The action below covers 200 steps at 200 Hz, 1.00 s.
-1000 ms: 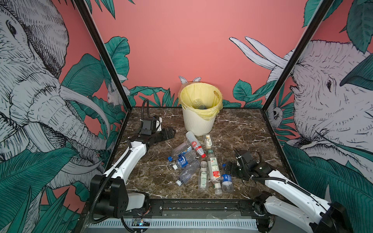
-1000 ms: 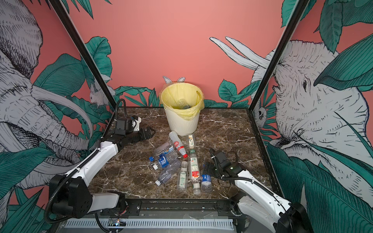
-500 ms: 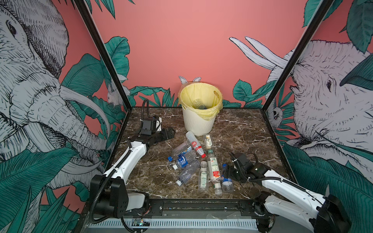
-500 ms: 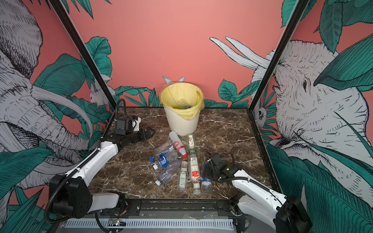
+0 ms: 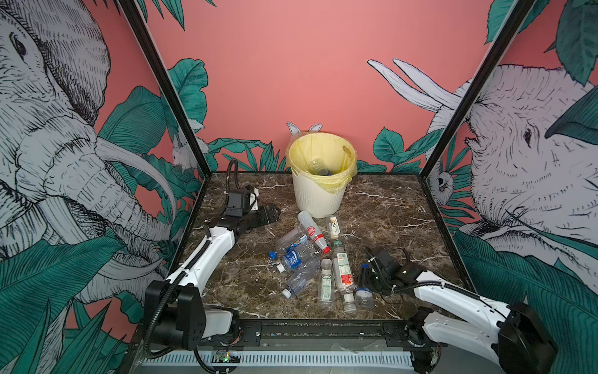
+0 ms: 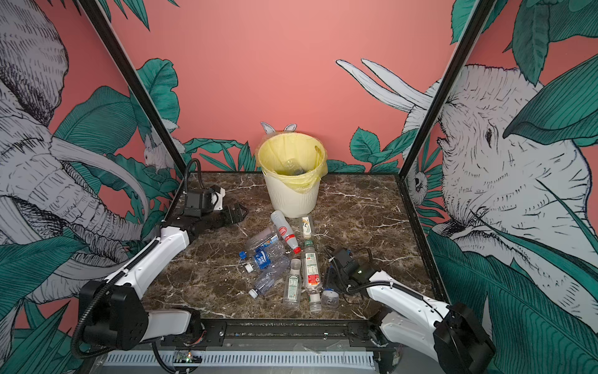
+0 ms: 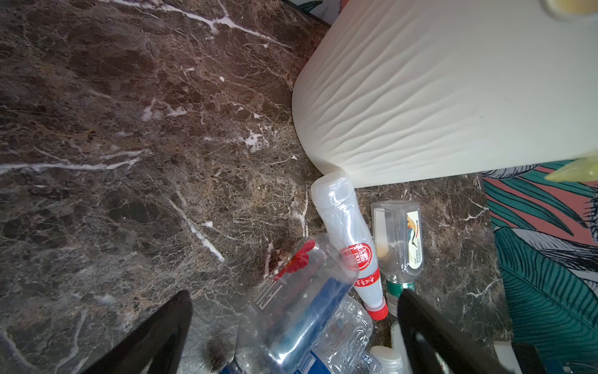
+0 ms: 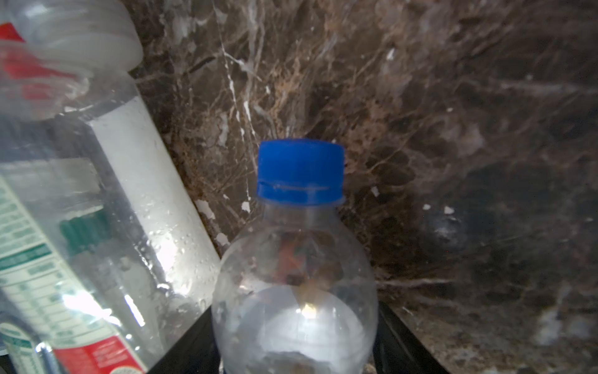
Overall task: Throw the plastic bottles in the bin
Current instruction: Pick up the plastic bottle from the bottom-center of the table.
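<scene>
Blue-capped bottle (image 8: 294,275) -- right gripper (image 8: 295,336) over it, touching or not unclear, cap toward 12 o'clock in top views; bottle at 4 o'clock edge of bottle pile (image 5: 307,259); bin (image 5: 318,197) at pile's 12 o'clock; left gripper (image 5: 272,213) spread open -- 8 o'clock of bin.

In the right wrist view the blue-capped bottle (image 8: 294,275) runs off the edge and covers most of the right pincer; whether its fingers touch it cannot be told. What lies in the bin (image 5: 318,197) is too dim to count in both top views.
</scene>
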Each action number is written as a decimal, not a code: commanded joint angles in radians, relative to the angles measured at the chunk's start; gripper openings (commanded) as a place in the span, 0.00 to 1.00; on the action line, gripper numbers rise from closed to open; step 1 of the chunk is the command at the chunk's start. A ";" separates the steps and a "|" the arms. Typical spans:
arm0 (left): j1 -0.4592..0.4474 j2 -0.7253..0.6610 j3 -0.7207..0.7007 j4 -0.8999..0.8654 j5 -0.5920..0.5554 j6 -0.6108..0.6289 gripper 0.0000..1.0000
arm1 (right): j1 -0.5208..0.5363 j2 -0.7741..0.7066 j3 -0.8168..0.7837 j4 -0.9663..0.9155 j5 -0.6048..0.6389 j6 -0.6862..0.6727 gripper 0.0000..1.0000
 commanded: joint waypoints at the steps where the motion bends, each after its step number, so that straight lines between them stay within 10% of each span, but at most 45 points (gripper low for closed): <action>1: 0.008 -0.005 -0.007 -0.013 -0.008 0.010 0.99 | 0.007 0.023 -0.012 -0.019 0.029 0.029 0.65; 200: 0.024 -0.034 0.000 -0.043 0.001 -0.007 0.99 | -0.066 0.082 0.185 -0.171 0.167 -0.090 0.52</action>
